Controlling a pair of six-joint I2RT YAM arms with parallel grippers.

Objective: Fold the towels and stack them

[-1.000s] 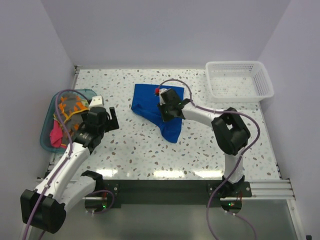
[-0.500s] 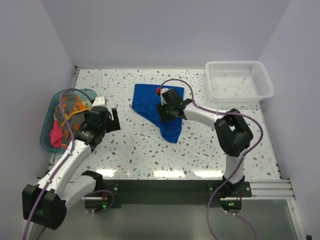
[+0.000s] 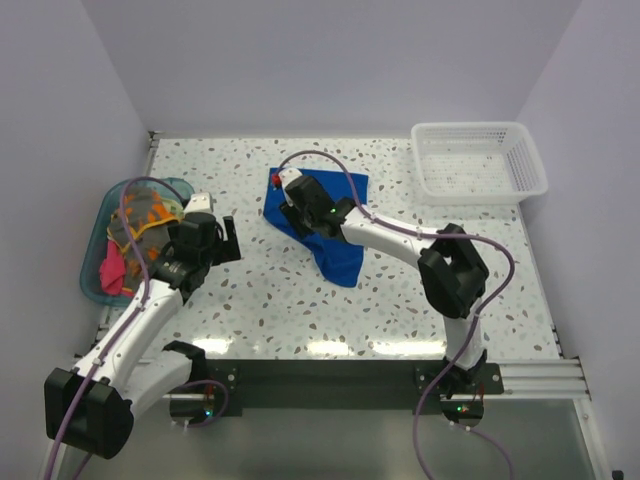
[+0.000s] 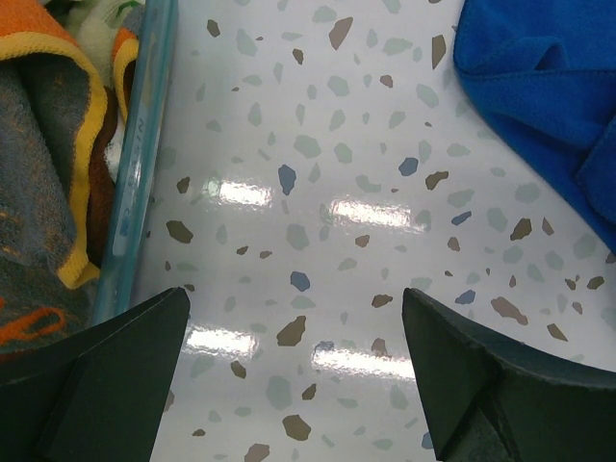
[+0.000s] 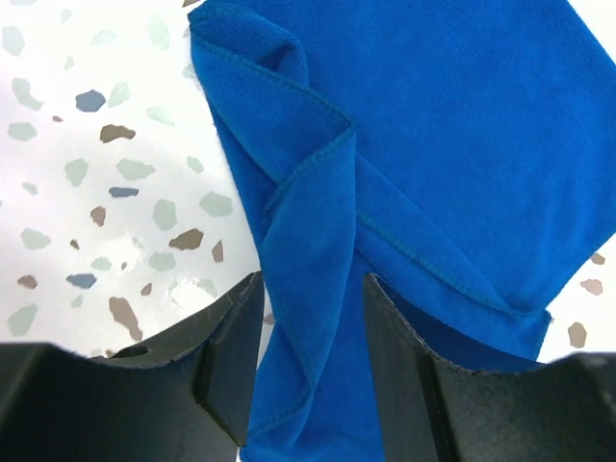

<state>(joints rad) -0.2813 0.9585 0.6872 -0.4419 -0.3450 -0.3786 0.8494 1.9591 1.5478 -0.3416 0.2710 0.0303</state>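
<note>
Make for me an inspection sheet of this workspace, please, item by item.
Surface: white speckled tabletop, glossy, with light reflections.
Job's things: royal blue cloth towel crumpled at the centre, not folded; orange-and-grey towel and pink towel in the tub.
Clutter: translucent teal plastic tub at the left edge; white plastic mesh basket at the far right corner.
Pincers: left pincer open over bare table beside the tub; right pincer open, hovering above the blue towel.
Cables: purple cables looped along both arms.
Surroundings: plain pale walls on three sides.
</note>
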